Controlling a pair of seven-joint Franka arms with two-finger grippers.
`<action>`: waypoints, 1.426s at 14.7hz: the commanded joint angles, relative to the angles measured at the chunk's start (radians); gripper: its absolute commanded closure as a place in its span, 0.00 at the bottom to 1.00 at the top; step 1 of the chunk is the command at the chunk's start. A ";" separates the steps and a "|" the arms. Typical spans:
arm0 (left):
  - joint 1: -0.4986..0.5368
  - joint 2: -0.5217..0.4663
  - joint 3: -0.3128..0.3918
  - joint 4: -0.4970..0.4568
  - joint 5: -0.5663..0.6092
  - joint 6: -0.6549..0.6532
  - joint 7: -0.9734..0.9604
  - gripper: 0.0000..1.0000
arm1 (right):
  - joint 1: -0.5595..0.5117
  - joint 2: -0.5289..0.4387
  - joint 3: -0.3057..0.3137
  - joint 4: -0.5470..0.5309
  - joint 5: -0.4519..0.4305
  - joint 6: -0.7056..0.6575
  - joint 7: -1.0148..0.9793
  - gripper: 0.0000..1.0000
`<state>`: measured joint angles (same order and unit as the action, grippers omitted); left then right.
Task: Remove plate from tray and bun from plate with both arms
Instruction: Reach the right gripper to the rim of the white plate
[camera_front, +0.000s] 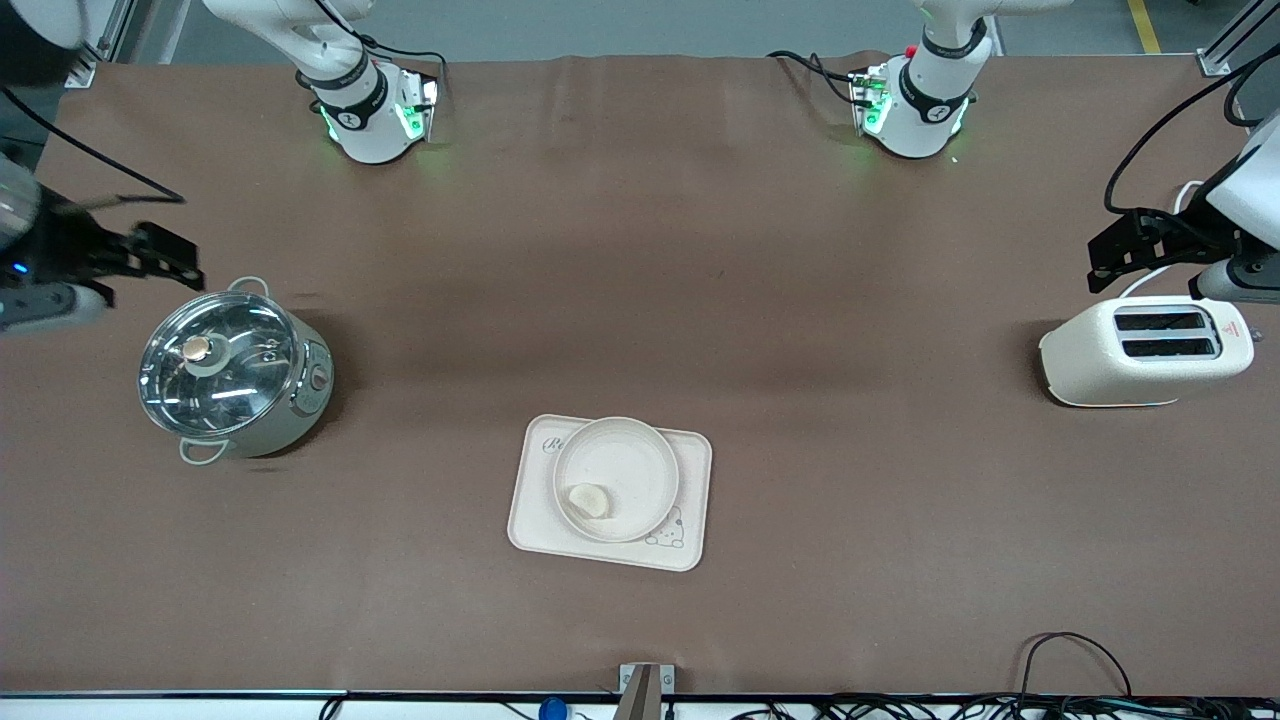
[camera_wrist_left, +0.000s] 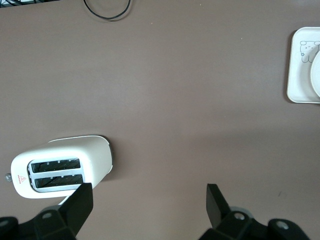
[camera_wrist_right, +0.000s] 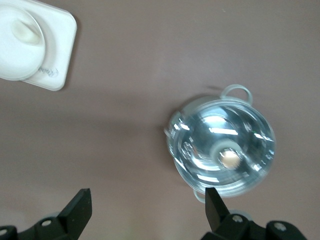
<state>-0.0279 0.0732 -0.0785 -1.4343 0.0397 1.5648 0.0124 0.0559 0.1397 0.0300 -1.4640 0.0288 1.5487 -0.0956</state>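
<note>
One tray (camera_front: 690, 460) on the worktop (camera_front: 640, 250), near the front camera. One plate (camera_front: 625, 465) on the tray; likely stiff, light and smooth, best taken at the raised rim. One bun (camera_front: 589, 499) on the plate, by the rim nearest the camera; likely soft, needing a gentle pinch across its sides.

One pot (camera_front: 232, 372) and one toaster (camera_front: 1145, 350), at the ends.

Left tool (camera_front: 1100, 260) above the toaster, wide, empty. Right tool (camera_front: 185, 262) above the pot, wide, empty.
</note>
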 joint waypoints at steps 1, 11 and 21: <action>0.000 0.013 -0.001 0.031 -0.009 -0.025 -0.035 0.00 | 0.028 0.049 -0.002 -0.101 0.095 0.151 0.063 0.00; -0.006 0.016 -0.003 0.031 0.005 -0.028 -0.042 0.00 | 0.209 0.470 -0.004 -0.079 0.440 0.611 0.217 0.00; -0.001 0.017 -0.003 0.031 0.002 -0.028 -0.051 0.00 | 0.361 0.736 -0.010 0.086 0.488 0.835 0.363 0.38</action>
<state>-0.0291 0.0810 -0.0808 -1.4287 0.0397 1.5592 -0.0305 0.4254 0.8489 0.0269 -1.4259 0.5035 2.4013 0.2580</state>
